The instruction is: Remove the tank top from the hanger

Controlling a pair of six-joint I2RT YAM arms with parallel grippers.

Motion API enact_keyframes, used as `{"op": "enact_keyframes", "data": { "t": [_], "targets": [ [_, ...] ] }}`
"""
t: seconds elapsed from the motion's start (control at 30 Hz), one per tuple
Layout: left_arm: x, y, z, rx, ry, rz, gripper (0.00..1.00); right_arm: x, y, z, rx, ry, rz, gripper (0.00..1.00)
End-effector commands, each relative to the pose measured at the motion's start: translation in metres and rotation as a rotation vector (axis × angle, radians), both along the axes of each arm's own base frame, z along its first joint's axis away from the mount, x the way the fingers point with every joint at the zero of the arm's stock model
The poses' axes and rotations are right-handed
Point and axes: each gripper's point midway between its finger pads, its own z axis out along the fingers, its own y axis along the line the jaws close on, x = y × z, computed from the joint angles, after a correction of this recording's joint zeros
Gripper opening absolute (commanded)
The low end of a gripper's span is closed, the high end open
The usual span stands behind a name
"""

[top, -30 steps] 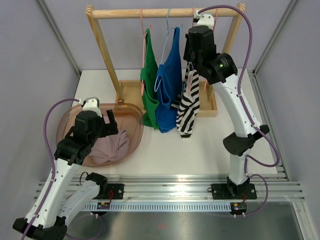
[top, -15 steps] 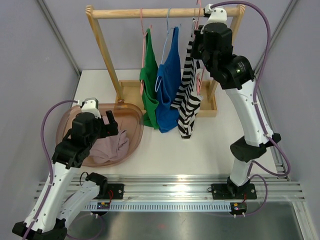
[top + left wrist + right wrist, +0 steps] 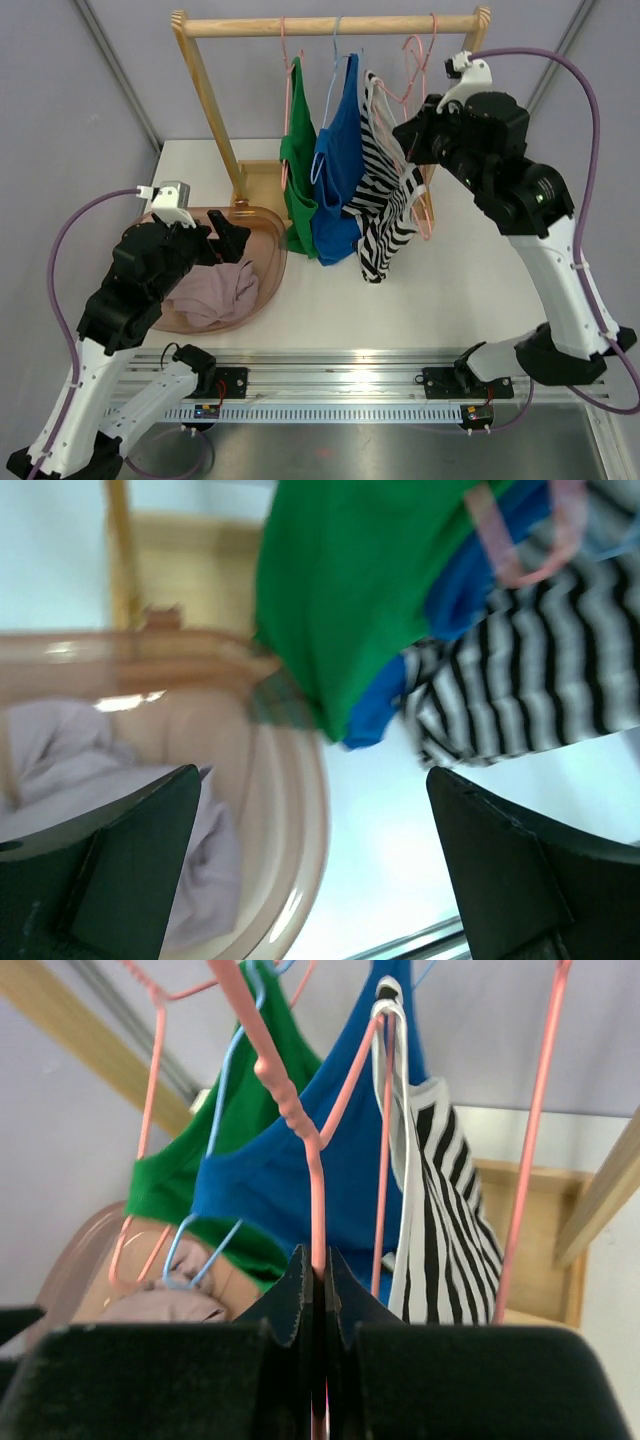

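No text, label, brand or number is legible anywhere, neither on the black-and-white striped tank top nor the pink wire hanger.

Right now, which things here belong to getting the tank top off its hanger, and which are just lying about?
In the job:
- striped top
- pink hanger carrying it
- right gripper, shut on that hanger

Lying about:
- green top
- blue top
- rack
- basin with a pale garment
- left gripper, open over the basin
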Motion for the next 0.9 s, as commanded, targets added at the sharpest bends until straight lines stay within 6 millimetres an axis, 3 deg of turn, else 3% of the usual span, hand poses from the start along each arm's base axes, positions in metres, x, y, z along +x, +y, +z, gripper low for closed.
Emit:
{"op": "enact_keyframes", "data": {
  "t": [0.0,0.03,0.1,0.17,0.2,0.27,0.33,0.37,0.4,0.43,0.5,0.57,0.7,0.87],
  "targets": [
    [0.001,-0.032,0.066,-0.132,-0.162,-0.116,0.99,-0.043,0.006,0.017,0.121,-0.052,0.143,0.00],
    [-0.004,-0.044,0.075,-0.148,-0.180,-0.165,0.99,-0.061,-0.003,0.026,0.145,-0.080,0.162,0.00],
    [-0.006,-0.069,0.088,-0.170,-0.214,-0.240,0.99,-0.088,-0.004,0.019,0.164,-0.070,0.240,0.00],
    [-0.003,-0.081,0.107,-0.175,-0.277,-0.253,0.99,-0.107,-0.006,0.017,0.182,-0.065,0.292,0.00],
    [0.001,-0.092,0.107,-0.163,-0.277,-0.264,0.99,-0.117,-0.002,0.009,0.188,-0.042,0.337,0.00],
    [-0.004,-0.108,0.130,-0.169,-0.341,-0.302,0.99,-0.143,-0.012,0.012,0.213,-0.054,0.373,0.00],
    [-0.006,-0.134,0.137,-0.148,-0.352,-0.353,0.99,-0.167,-0.018,0.012,0.242,-0.055,0.423,0.00],
    [-0.005,-0.143,0.143,-0.124,-0.381,-0.368,0.99,-0.175,-0.020,0.012,0.252,-0.052,0.436,0.00],
    [-0.016,-0.153,0.163,-0.142,-0.416,-0.406,0.99,-0.188,-0.022,0.015,0.265,-0.057,0.470,0.00],
    [-0.010,-0.167,0.160,-0.107,-0.413,-0.398,0.99,-0.196,-0.024,0.011,0.261,-0.040,0.486,0.00],
    [-0.017,-0.177,0.185,-0.095,-0.478,-0.421,0.99,-0.210,-0.027,0.015,0.268,-0.038,0.519,0.00],
    [-0.024,-0.197,0.195,-0.066,-0.503,-0.430,0.98,-0.226,-0.031,0.016,0.273,-0.026,0.552,0.00],
    [-0.014,-0.219,0.190,0.015,-0.502,-0.390,0.93,-0.242,-0.035,0.023,0.285,-0.037,0.591,0.00],
    [-0.001,-0.224,0.183,0.066,-0.491,-0.327,0.66,-0.249,-0.044,0.022,0.271,-0.046,0.573,0.00]
  ]
}}
